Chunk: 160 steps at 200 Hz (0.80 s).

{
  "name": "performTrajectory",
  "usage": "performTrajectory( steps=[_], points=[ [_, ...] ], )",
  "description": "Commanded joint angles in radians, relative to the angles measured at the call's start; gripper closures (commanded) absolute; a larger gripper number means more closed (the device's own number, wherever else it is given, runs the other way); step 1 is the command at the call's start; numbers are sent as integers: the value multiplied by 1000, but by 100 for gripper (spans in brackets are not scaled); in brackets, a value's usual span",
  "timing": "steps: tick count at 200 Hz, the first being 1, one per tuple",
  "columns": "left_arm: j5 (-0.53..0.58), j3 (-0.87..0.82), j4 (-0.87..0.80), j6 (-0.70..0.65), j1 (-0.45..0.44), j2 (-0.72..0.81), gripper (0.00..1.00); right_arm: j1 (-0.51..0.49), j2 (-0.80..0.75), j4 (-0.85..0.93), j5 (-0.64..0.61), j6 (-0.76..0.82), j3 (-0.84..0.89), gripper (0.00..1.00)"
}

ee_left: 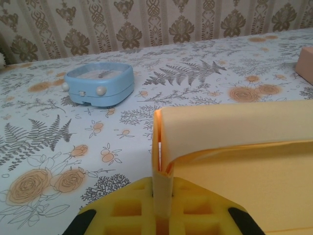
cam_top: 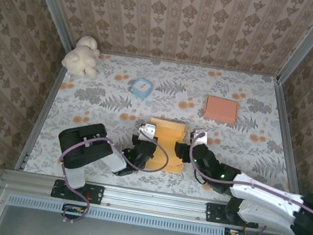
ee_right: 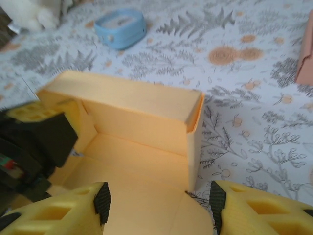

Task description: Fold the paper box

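On the paper box (ee_left: 234,127) wall edge, left jaws pinch.

Left wrist view: my left gripper (ee_left: 161,208) is cut off by the bottom edge. The wall of the paper box (ee_left: 234,132) that it pinches hides its inner pad faces, and the box runs off right. Right wrist view: plush toy (ee_right: 29,12) blurred, cropped at top left; pink block (ee_right: 306,49) cropped at right. Top view: my wrists cover the box's side edges.
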<state>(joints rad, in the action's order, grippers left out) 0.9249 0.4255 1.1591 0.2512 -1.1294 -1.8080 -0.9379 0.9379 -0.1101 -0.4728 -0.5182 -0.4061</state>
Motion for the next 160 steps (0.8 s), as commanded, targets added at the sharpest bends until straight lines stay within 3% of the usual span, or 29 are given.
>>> performTrajectory(
  steps=[1, 28, 75, 160],
  points=[
    [-71, -24, 137, -62, 8, -48, 100, 28, -92, 145, -45, 19, -18, 40],
    [-125, -4, 142, -87, 8, -77, 100, 112, -95, 183, 22, 41, -62, 41],
    [-155, 14, 143, -104, 7, -105, 100, 229, 50, 93, 143, 68, -113, 42],
    [-174, 36, 144, -132, 6, -146, 100, 267, 214, -24, 148, 85, -92, 44]
  ],
)
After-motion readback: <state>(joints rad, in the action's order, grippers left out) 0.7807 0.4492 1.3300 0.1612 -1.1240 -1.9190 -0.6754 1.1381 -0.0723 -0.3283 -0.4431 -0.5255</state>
